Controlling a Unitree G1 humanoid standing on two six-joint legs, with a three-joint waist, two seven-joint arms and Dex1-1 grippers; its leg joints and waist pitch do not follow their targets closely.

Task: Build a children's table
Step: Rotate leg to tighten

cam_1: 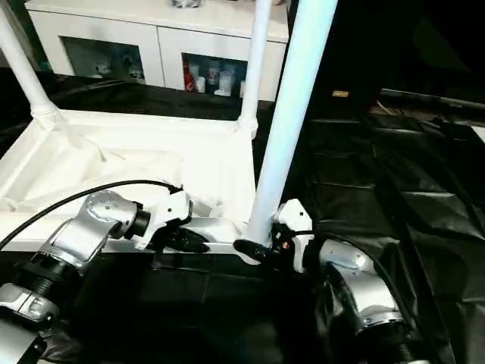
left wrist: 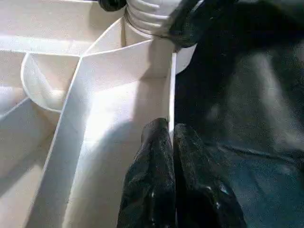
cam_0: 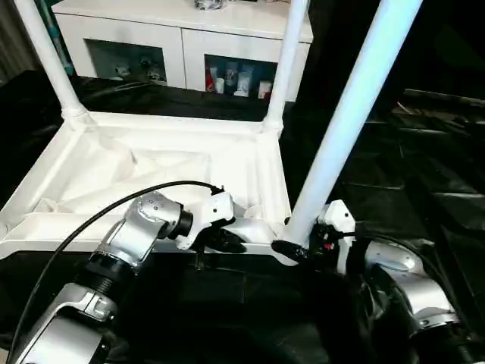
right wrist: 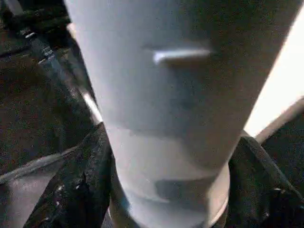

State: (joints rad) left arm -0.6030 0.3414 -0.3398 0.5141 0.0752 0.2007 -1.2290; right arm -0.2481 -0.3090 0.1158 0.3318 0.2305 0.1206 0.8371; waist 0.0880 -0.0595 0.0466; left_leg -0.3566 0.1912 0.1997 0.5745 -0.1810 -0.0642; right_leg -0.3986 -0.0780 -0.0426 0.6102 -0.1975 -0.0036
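The children's table (cam_0: pixel 151 171) is seen lying upside down on the black-clothed worktop (cam_0: pixel 424 174), ribbed underside up. Two legs are already standing in the far corner sockets, one at the far left (cam_0: pixel 47 57) and one at the far right (cam_0: pixel 286 64). A third leg (cam_0: pixel 345 121) is planted at the near right corner, leaning slightly rightward toward its top, its base set in the socket there.

The left tool (left wrist: pixel 172 142) is clamped on the table's near rim, its two black fingers pressed together over the thin white wall, just beside that corner socket. A black cable (cam_0: pixel 98 216) is looped over the silver left forearm.

The right tool (cam_0: pixel 290 246) is placed around the base of the third leg: in the right wrist view a black finger (right wrist: pixel 71 190) is seen on either side of the tube, spread apart to its width, though whether the leg is actually squeezed cannot be told.

A white cabinet (cam_0: pixel 189 42) with glass doors is seen behind the worktop.
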